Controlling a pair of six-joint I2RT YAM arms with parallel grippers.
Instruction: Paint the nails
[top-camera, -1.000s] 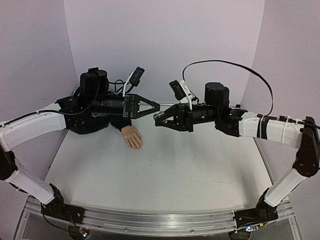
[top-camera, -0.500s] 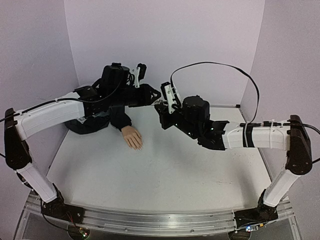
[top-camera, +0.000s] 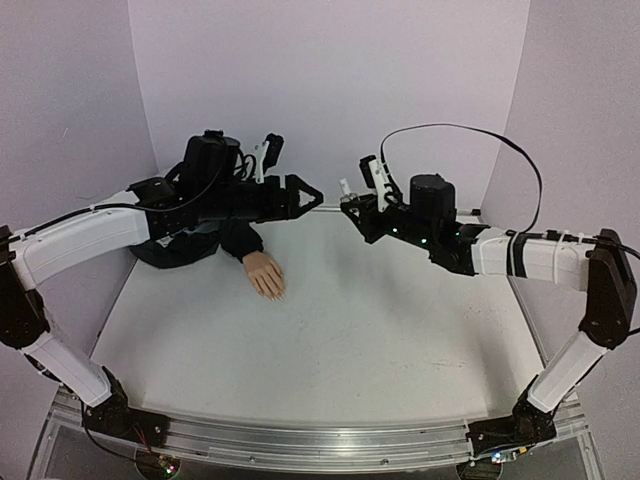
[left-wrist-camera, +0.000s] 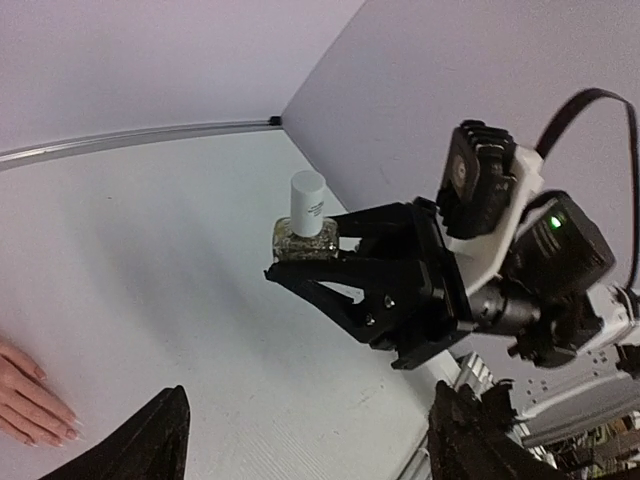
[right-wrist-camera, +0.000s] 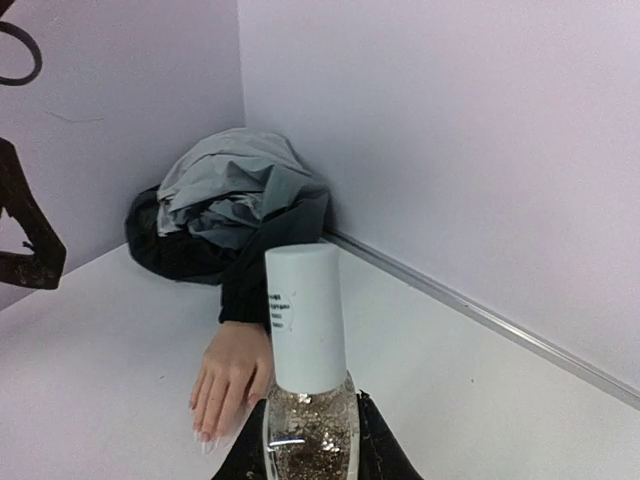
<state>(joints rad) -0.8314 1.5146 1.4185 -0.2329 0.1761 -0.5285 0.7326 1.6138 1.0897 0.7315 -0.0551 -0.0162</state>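
White-capped glitter bottle (right-wrist-camera: 305, 345) pinched in right claw (right-wrist-camera: 312, 452), cap print (right-wrist-camera: 279, 310) unreadable, left claw (top-camera: 308, 198) spread

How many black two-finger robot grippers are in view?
2. The left gripper hangs open over the white table's far side, left of centre. The right gripper, facing it, is shut on a small clear glitter bottle with a white cap. Neither is hidden.

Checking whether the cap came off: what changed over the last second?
The left gripper opened its jaws; the right gripper, shut on the nail polish bottle, pulled it away rightward, white cap on. The mannequin hand stayed put.
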